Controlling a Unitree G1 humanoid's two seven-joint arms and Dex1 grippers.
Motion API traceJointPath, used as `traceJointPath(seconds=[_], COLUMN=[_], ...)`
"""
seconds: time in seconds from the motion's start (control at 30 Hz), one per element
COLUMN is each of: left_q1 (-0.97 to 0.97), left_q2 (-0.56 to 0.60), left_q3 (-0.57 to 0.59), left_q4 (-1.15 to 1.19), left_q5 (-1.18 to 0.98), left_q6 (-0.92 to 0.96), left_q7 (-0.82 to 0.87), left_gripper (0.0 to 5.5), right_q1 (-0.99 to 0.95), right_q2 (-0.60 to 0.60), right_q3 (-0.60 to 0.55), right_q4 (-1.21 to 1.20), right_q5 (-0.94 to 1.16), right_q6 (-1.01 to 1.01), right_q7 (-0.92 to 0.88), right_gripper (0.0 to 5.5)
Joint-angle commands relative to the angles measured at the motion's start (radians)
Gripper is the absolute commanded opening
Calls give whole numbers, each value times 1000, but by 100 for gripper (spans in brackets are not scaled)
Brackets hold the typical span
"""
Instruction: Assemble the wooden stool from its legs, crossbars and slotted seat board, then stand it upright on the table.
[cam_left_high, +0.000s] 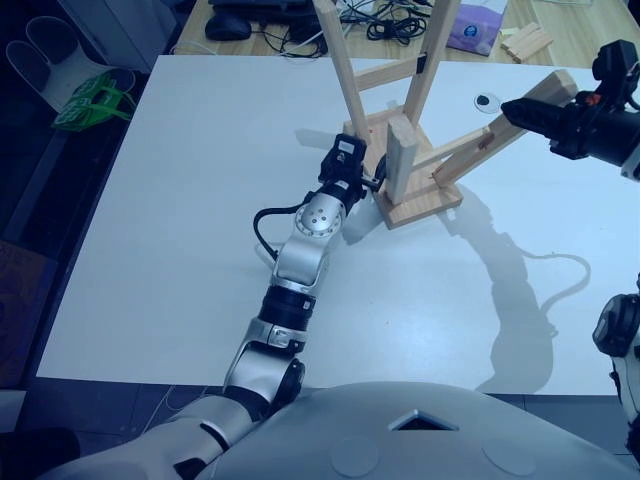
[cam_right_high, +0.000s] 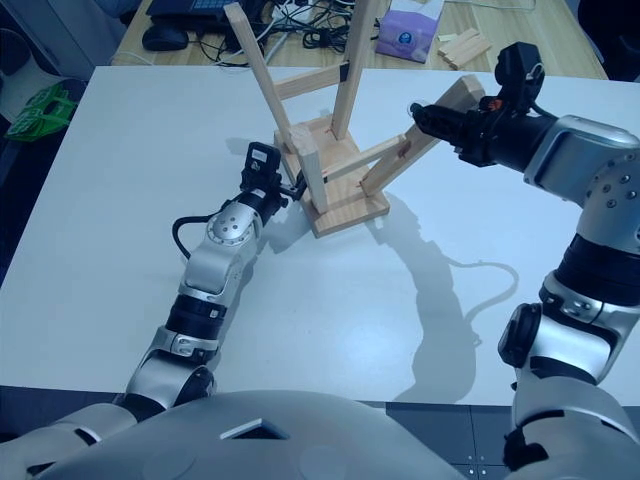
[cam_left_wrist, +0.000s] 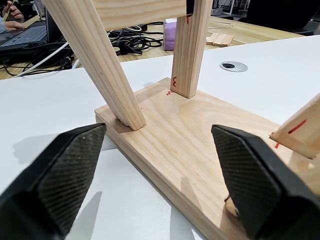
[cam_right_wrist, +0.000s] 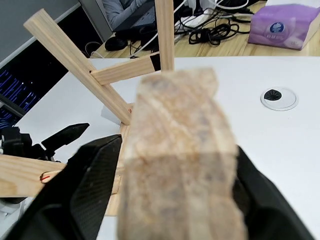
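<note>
The seat board (cam_left_high: 420, 205) lies on the table (cam_left_high: 180, 200), kinda right of centre toward the back, with two upright legs (cam_left_high: 343, 70) rising from its far side and a crossbar (cam_left_high: 385, 72) between them. A slanting leg (cam_left_high: 470, 155) runs off the board's right side out to the right gripper (cam_left_high: 515, 108), and the left gripper (cam_left_high: 368, 182) sits at the board's near-left edge. There's a cable grommet (cam_left_high: 487, 100) in the table behind the board, and further back a tissue box (cam_left_high: 470, 28) with wood pieces (cam_left_high: 525, 42) to its right.
</note>
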Motion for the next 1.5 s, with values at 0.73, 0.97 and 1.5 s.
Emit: traceJointPath(seconds=[0.73,0.97,1.5], left_q1=[39,43,32], left_q2=[-35,-37,-25], left_q3=[-49,-53,-17], left_q4=[-13,-18,-141], left_q5=[4,1,-21], left_q6=[16,22,93], left_q7=[-22,-18,-14], left_gripper=[391,391,391], right_q1=[281,188,168], right_q2=[371,275,131], right_q3=[-38,-65,-18], right_q4=[-118,-63,58], right_q5=[-166,-96,-66], right_q6=[-646,-633,-570], right_q7=[-229,-135,2], right_gripper=[278,278,107])
